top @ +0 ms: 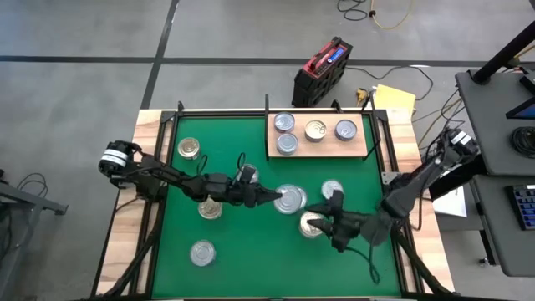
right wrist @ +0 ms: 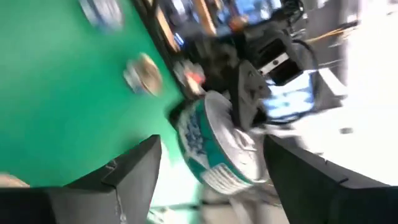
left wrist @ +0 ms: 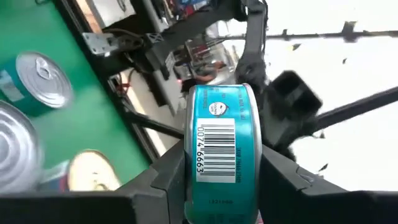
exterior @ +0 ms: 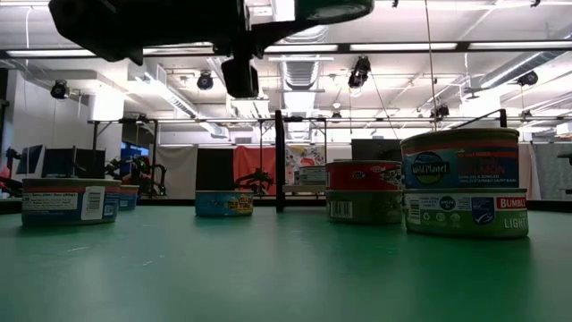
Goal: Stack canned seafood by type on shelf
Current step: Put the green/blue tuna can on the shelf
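A green mat [top: 251, 150] covers the table. On it lie scattered cans [top: 201, 252]. A board [top: 361, 150] at its far edge carries four cans.

Shelf: the pale rectangular wooden board [top: 322, 149] lies at the far edge of the large green mat [top: 251, 259], right of centre.
On shelf: four short round metal tins [top: 285, 122].
Mat left: three tins [top: 190, 149].
Mat centre-right: two stacks of two tins [top: 332, 190].
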### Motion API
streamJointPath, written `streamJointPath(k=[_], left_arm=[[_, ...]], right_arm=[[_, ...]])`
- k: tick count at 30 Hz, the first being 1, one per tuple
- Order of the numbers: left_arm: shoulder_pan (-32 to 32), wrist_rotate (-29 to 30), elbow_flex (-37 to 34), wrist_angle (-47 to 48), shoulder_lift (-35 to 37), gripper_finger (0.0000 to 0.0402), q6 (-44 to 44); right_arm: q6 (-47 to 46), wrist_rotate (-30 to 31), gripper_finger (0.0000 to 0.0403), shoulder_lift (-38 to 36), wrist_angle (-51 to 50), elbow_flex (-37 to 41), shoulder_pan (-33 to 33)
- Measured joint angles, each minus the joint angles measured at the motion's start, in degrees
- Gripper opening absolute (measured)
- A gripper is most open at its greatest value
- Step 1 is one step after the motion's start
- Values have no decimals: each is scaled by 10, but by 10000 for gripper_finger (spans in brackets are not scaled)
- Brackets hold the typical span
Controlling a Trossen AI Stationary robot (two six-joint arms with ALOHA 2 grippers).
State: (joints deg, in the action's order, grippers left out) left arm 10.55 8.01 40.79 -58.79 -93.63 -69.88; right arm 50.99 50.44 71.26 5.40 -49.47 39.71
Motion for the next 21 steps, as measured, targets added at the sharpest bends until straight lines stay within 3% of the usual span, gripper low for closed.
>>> streamJointPath(k=[7, 21], left_arm=[[-1, 6, 3, 4, 0, 125, -23], [-2, 0, 14, 5, 0, 125, -27]], right_arm=[[203, 152, 253, 75, 101, 0, 16], [260, 148, 244, 99, 134, 0, -22]])
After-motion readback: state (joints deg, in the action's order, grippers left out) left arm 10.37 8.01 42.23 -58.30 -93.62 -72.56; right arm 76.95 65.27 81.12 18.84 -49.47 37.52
